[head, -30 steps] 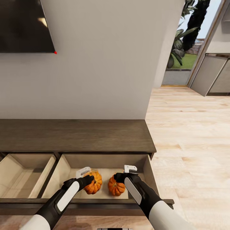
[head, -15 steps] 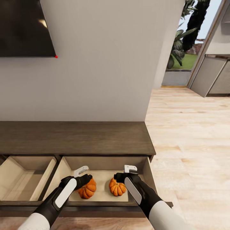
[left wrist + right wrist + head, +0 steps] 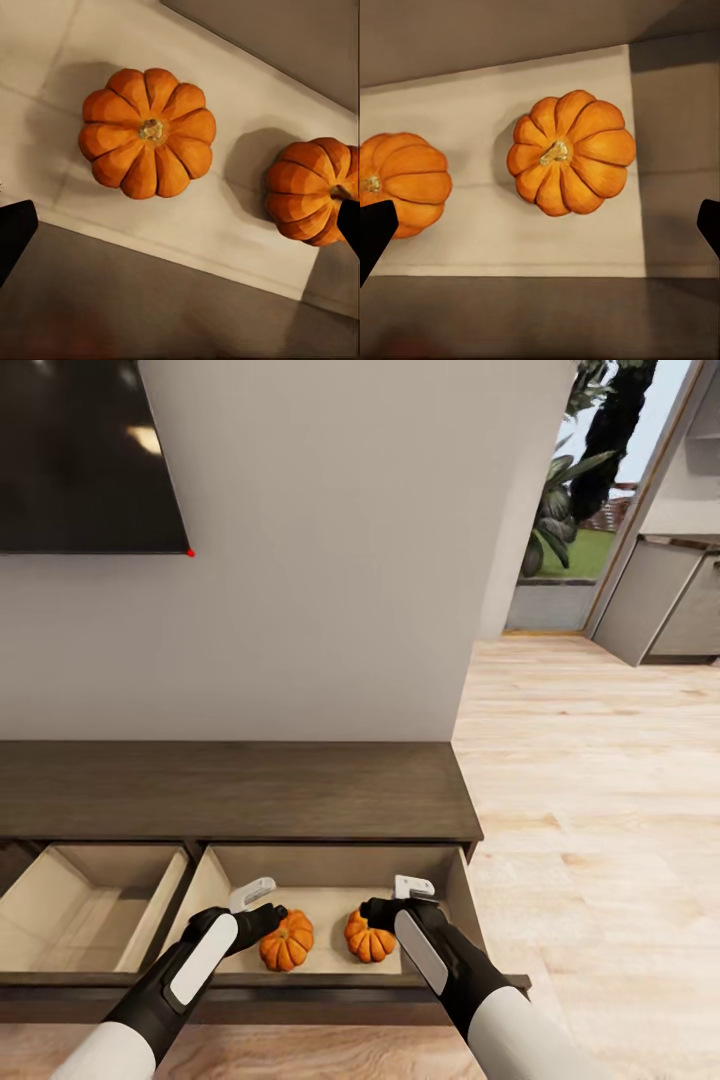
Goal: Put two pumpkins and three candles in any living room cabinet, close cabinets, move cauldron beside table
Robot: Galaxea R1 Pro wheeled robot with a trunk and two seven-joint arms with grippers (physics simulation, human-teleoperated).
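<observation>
A: Verify legible text, labels, brands, numbers or signs on all visible surfaces.

B: None legible. The dark wall screen [image 3: 85, 455] carries no readable marking; the red dot at its corner is not a character. The cabinet [image 3: 230, 790] bears no label either.

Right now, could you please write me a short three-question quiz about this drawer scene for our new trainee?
1. True or false: both pumpkins lie in the same open drawer.
2. How do the left gripper's jaws stand? A) shut on a pumpkin B) open, holding nothing
3. Fill in: the drawer beside it stands ____.

Key:
1. True: left pumpkin and right pumpkin rest apart on its floor.
2. B
3. open
</observation>
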